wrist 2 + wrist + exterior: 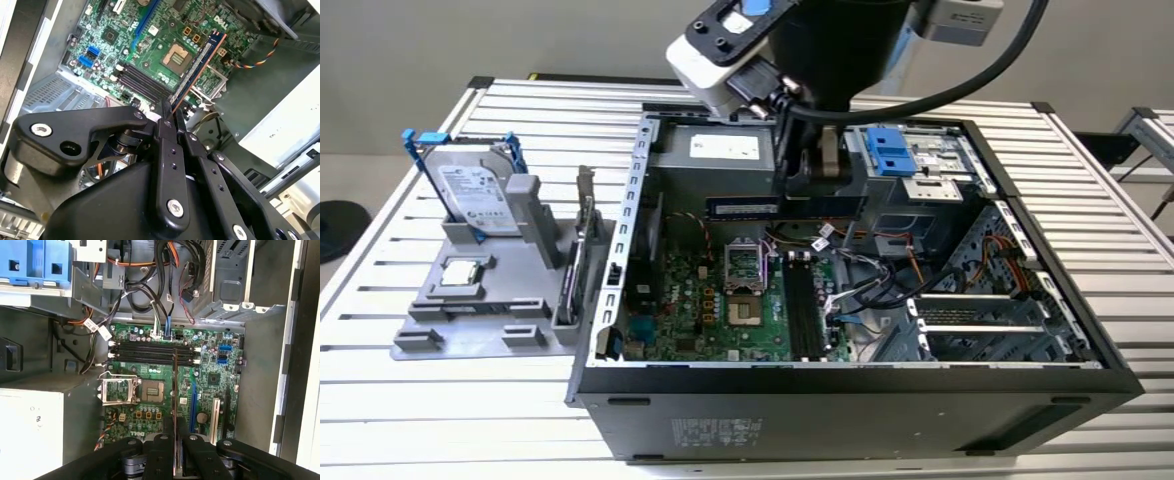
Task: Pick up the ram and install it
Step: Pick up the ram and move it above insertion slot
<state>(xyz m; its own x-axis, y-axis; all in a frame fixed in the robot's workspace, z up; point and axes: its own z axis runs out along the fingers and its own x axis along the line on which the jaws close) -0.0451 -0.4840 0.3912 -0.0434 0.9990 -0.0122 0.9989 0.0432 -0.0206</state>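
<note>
Above the open computer case (854, 375), the gripper (807, 195) holds the ram (744, 207) in the air, well clear of the motherboard (707, 300) below. Its fingers (167, 150) are clamped flat on the two faces of the stick, which juts out past their tips in the second wrist view (200, 67) and shows edge-on in the first wrist view (175, 385).

The pick-up looks done, and the step in hand is carrying the ram to its place. The black memory slots (155, 352) lie beside the processor socket (152, 390) and look unoccupied in both wrist views. In the exterior view the stick lies level and crosswise to the slots (803, 310), near them but not over them.

Seating it therefore seems to call for turning the ram until its long edge runs along one slot. Its contact edge must then face down and its notch meet the slot's key before any push. The loose cables (150, 300) beside the slots are a hazard for the gripper. The hard drive (474, 195) stands in its grey holder (467, 320) on the slatted table (427, 400), well apart from the work.
</note>
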